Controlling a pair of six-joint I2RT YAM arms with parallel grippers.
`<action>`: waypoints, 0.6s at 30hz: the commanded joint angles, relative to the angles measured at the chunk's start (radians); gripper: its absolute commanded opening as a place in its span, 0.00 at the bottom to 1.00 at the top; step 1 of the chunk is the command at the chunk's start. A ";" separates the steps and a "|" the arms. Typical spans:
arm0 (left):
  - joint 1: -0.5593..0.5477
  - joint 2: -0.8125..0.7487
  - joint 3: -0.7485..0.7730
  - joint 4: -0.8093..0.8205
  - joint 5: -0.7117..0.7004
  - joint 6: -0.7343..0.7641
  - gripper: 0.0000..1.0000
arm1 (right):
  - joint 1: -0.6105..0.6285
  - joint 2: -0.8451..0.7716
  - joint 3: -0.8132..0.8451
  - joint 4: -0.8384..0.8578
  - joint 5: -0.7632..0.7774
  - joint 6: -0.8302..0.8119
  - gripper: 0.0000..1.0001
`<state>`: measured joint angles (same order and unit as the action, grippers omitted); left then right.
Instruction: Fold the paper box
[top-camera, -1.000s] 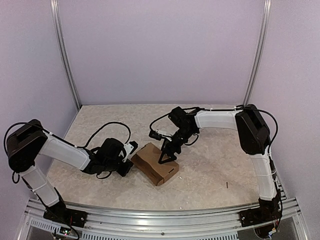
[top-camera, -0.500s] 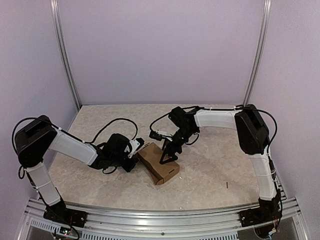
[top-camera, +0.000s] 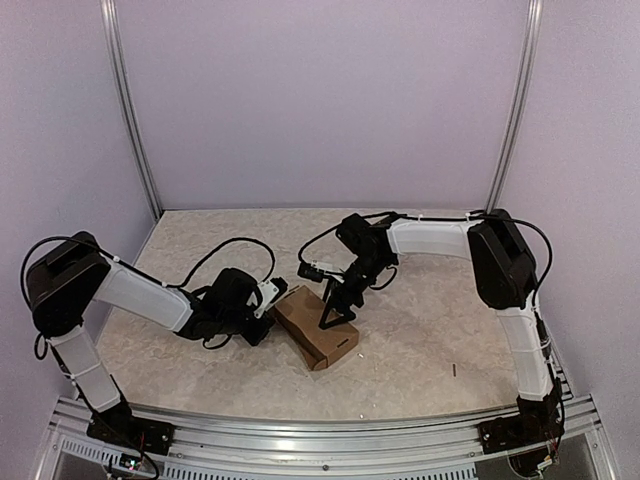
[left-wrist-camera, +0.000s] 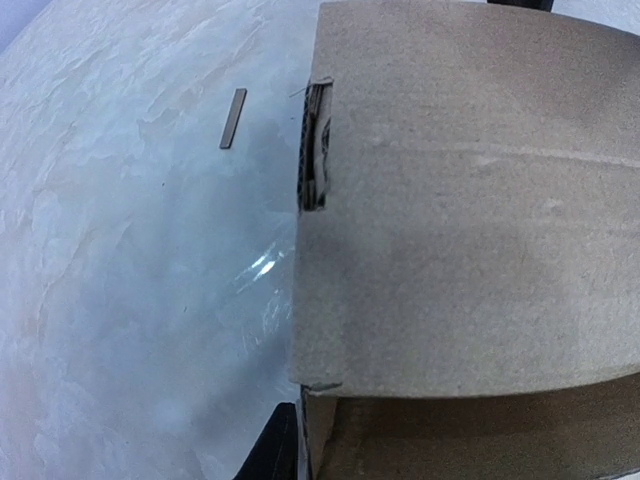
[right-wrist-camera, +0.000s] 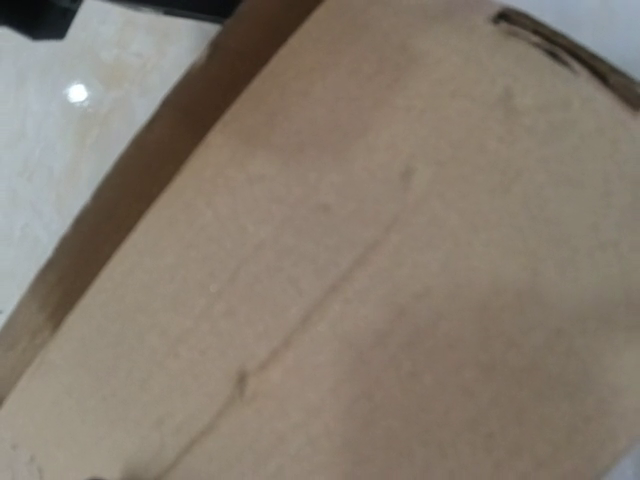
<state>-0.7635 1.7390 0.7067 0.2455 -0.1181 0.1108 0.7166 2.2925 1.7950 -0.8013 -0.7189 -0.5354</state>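
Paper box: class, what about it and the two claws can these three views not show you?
1. Left wrist view: the paper box crowds the frame; one fingertip shows, so the left claw grip is unclear.
2. Right wrist view: blurred cardboard fills it, hiding the fingers.
3. Top view: the right claw covers part of the box top; the speck on the table is too small to name.

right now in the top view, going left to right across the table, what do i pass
left arm's elbow → left pincer → paper box → small dark speck → right arm's elbow
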 joint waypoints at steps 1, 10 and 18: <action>0.017 -0.040 -0.030 -0.012 -0.030 -0.020 0.21 | 0.029 0.078 -0.012 -0.060 0.009 -0.062 0.90; 0.031 -0.028 -0.045 -0.003 -0.033 -0.043 0.21 | 0.029 0.088 -0.004 -0.074 0.006 -0.071 0.90; 0.038 0.026 0.047 0.037 0.013 0.011 0.21 | 0.057 0.078 -0.006 -0.080 0.046 -0.129 0.90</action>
<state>-0.7406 1.7199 0.6849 0.2455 -0.1234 0.0940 0.7185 2.3077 1.8107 -0.8173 -0.7429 -0.5747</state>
